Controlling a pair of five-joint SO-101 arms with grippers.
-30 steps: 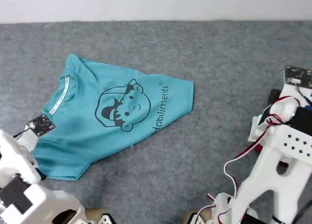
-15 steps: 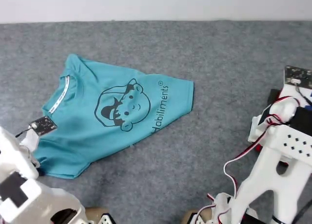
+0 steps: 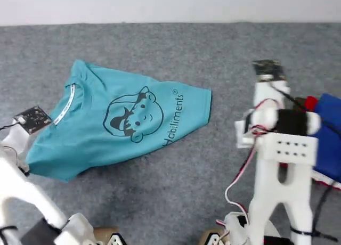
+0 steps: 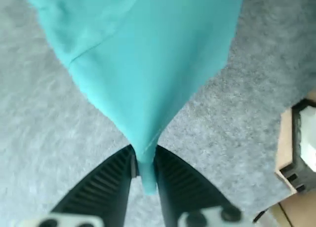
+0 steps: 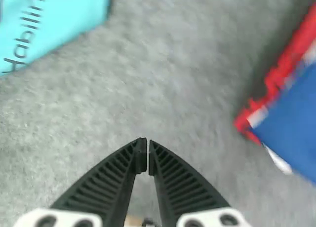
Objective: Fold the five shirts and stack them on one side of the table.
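Teal shirt (image 3: 96, 144): Laid print-side up on the left half of the desk (image 3: 224, 58). The collar (image 3: 68, 104) is turned toward the left edge and the hem toward the centre. It is partly spread out, with its near side tucked under.
Print: A dark cartoon face (image 3: 133, 117) is seen at mid-chest, with a line of lettering beside it toward the hem.
Grasped corner: The shirt's near left corner is drawn into a narrow point, and the cloth fans out wide from that point.
Left gripper (image 4: 144, 160): The drawn-up corner of the teal shirt is pinched between the jaws, with only the thickness of the cloth between them.
Left arm (image 3: 21, 165): Placed at the near left edge of the desk, right by the held corner.
Right gripper (image 5: 147, 148): The jaws are brought together with nothing held between them. It is held over bare desk, apart from the teal shirt's hem.
Right arm (image 3: 279, 149): Stood on the right half of the desk, between the teal shirt and the other garments.
Blue garment (image 3: 327, 133): Placed at the right edge of the desk, well apart from the teal shirt.
Red garment (image 3: 310, 103): An edge is seen touching the blue garment on the side toward the right arm. It is under the blue one.
Desk surface: Covered in a grey felt-like material.
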